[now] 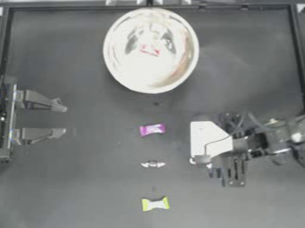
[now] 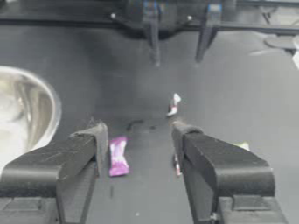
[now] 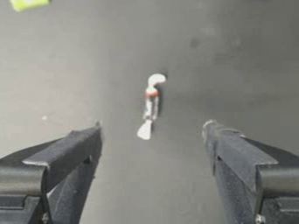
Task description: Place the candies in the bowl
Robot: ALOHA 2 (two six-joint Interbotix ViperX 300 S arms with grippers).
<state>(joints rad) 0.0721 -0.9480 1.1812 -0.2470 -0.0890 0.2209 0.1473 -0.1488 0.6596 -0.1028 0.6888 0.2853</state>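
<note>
Bare tabletop [image 1: 77,187] is seen around the clear candy [image 1: 153,164], lying just ahead of the right gripper [image 3: 152,131], jaws spread; left gripper [image 1: 59,119] parked open.

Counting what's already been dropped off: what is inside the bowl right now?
One red candy lies inside the bowl, near its middle. Reflections on the shiny inside could mask another sweet, so I cannot rule more out. The right hand hangs over the table, away from the bowl.
</note>
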